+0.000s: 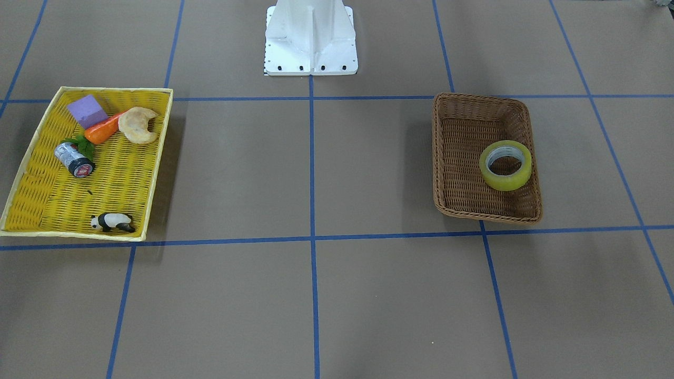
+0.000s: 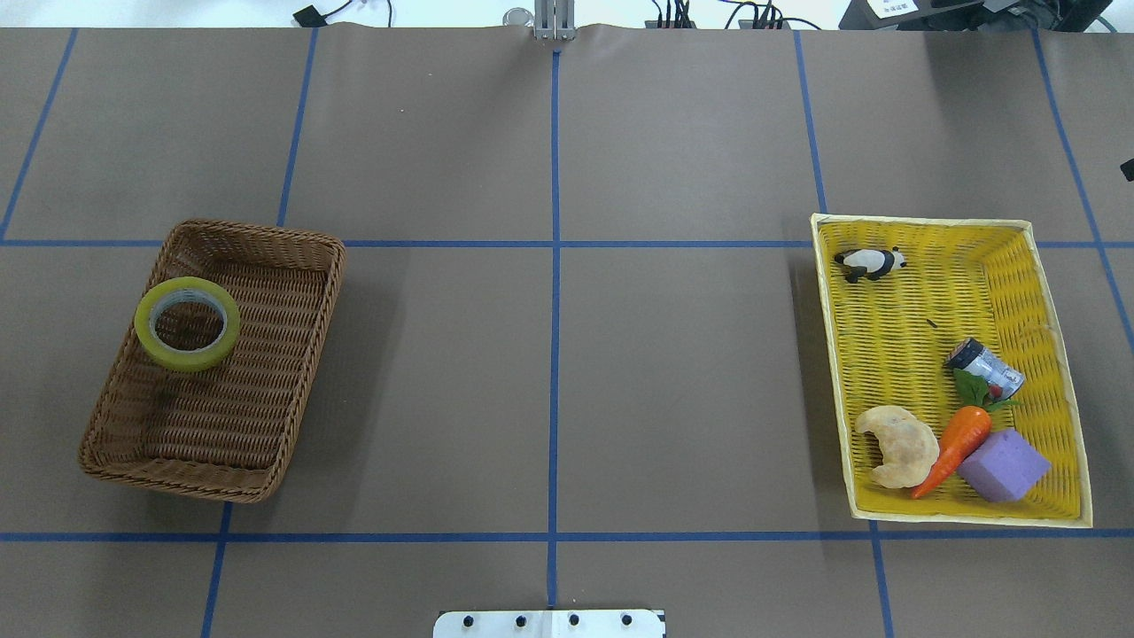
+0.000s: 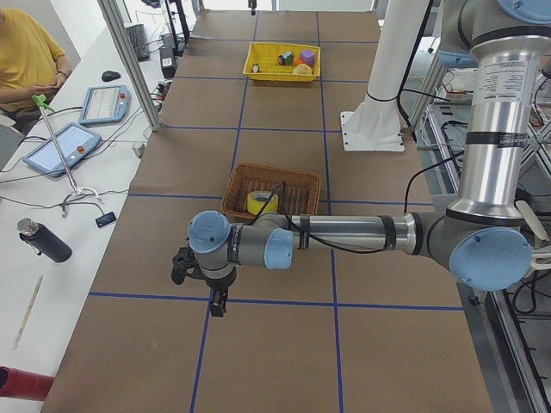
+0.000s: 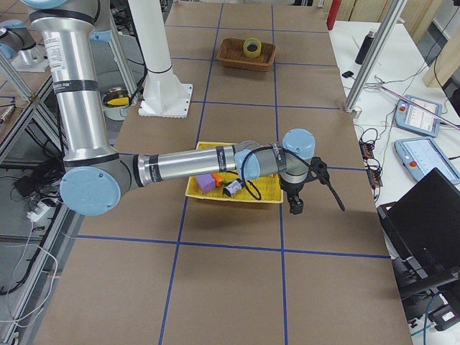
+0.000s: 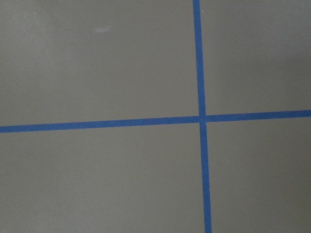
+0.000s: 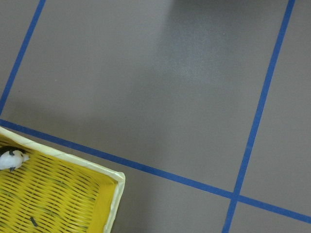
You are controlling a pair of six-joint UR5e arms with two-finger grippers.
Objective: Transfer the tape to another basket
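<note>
At the left of the overhead view, one tape [image 2: 188, 360] is seen lying flat in the one basket [image 2: 266, 235], against its left wall; nothing else is held in that basket. The left gripper [image 3: 217, 310] is shown only in the side view, hung over the bare table [image 2: 567, 399], well apart from the tape and nearer the table's left end than the basket. Whether its jaws are released or clenched cannot be told. Only the table and two crossing blue lines [image 5: 201, 118] are caught in its wrist view.

At the right, one yellow tray [image 2: 921, 221] is set. Five things are counted in it:
- one panda figure [image 2: 871, 262] at the far corner;
- one silver cylinder [image 2: 985, 365] by the right wall;
- one carrot [image 2: 959, 443];
- one purple block [image 2: 1004, 466], touching the carrot;
- one croissant-shaped piece [image 2: 901, 445] on the carrot's other side.

The right gripper [image 4: 293, 203] is seen just beyond the tray's far side, very far from the tape. The state of its jaws cannot be told either.
</note>
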